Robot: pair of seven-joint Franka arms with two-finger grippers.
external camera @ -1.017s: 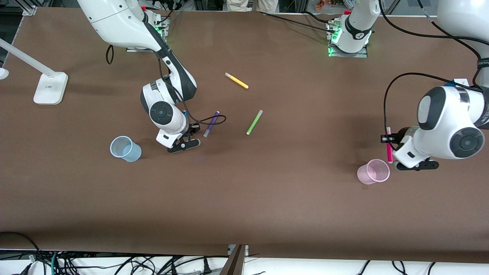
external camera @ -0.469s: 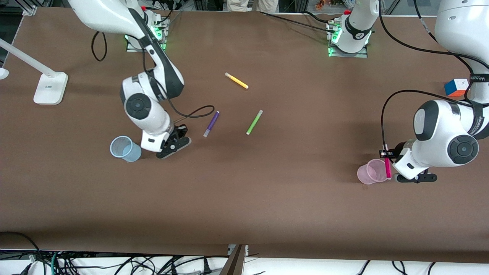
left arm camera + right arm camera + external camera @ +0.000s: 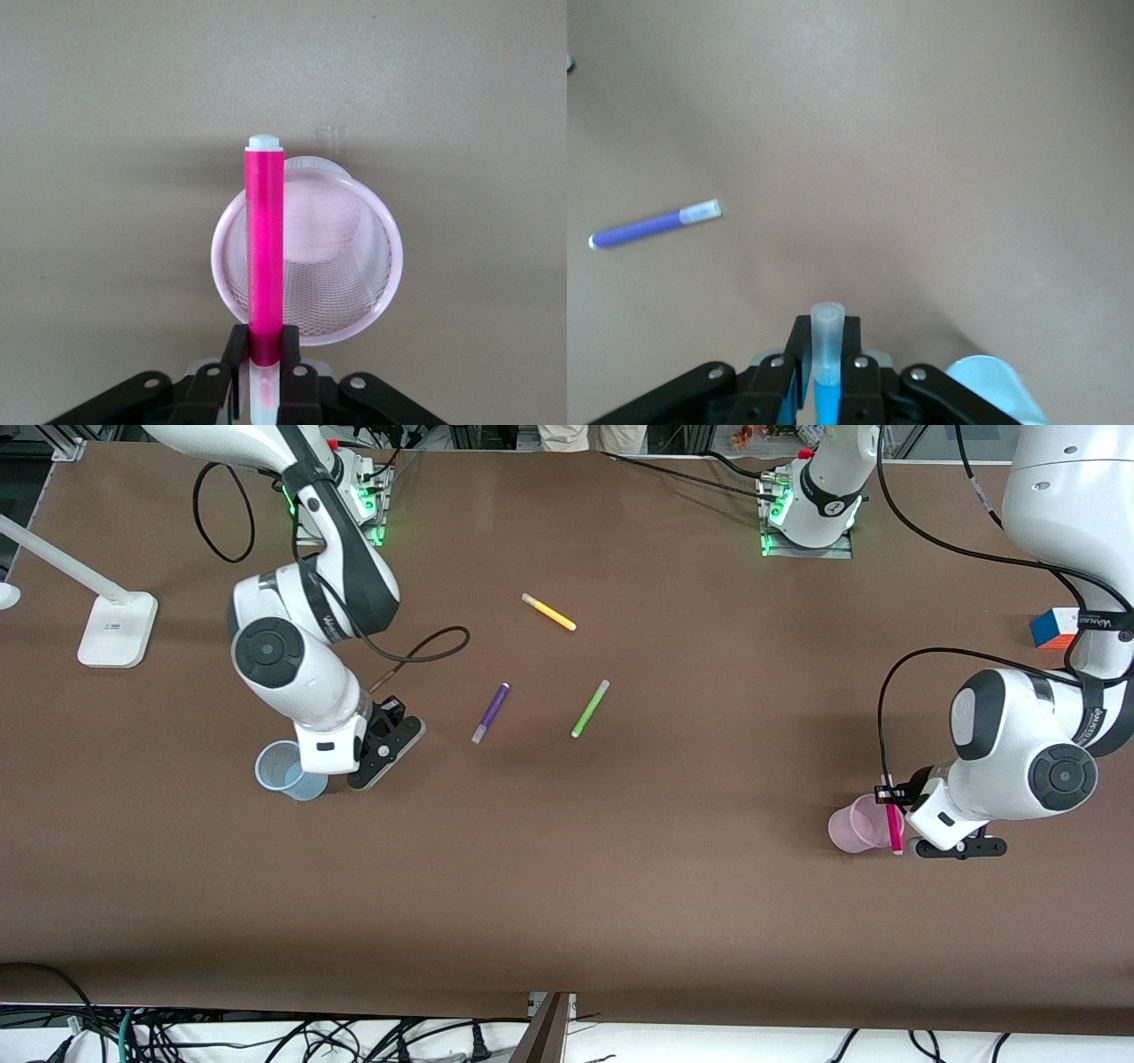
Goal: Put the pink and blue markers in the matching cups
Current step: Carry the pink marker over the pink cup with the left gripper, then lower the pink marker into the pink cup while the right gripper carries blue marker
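Note:
My left gripper (image 3: 890, 795) is shut on the magenta-pink marker (image 3: 893, 829) and holds it roughly level over the rim of the pale pink cup (image 3: 853, 825). In the left wrist view the pink marker (image 3: 265, 239) crosses the edge of the pink cup's (image 3: 354, 266) mouth, gripped near its pale cap by my left gripper (image 3: 263, 343). My right gripper (image 3: 390, 716) is over the table beside the pale blue cup (image 3: 282, 769). In the right wrist view my right gripper (image 3: 826, 341) is shut on the blue marker (image 3: 827, 332), pale cap outward; the blue cup's rim (image 3: 992, 385) shows at the edge.
A purple pen (image 3: 490, 712), a lime-green pen (image 3: 589, 708) and a yellow pen (image 3: 548, 612) lie mid-table. A colour cube (image 3: 1057, 627) sits at the left arm's end. A white lamp base (image 3: 115, 631) stands at the right arm's end.
My right gripper has moved with the blue marker away from the purple pen toward the blue cup. My left gripper has carried the pink marker onto the pink cup's rim.

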